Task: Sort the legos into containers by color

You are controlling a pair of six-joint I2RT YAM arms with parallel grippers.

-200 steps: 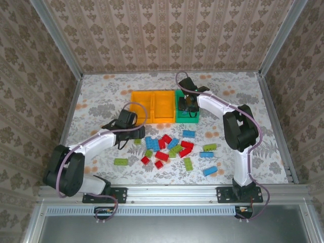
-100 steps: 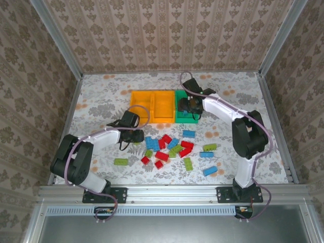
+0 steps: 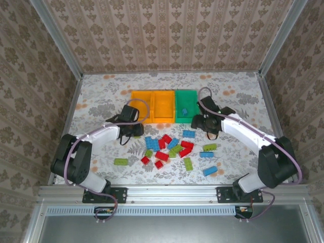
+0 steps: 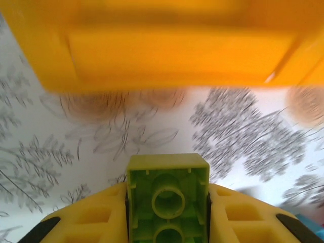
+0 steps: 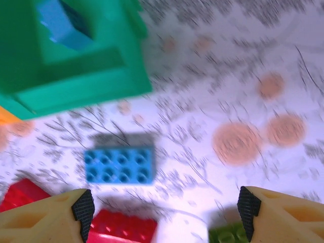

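Brick [image 4: 167,195], lime green, clamped in left gripper [image 4: 168,220], orange bin [image 4: 167,50] at twelve o'clock: we clear its near wall before release; right gripper [image 5: 165,206] spread wide above blue brick [image 5: 120,165].

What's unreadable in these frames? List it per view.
Left wrist: the held green lego, in the left end effector, runs off the bottom edge; length unknown. The orange bin is blurred; its near wall hides the inside.
Right wrist: blurred; the red lego and loose green lego are cut by the bottom edge.
Top: the blue lego in the green bin is too small to count studs.
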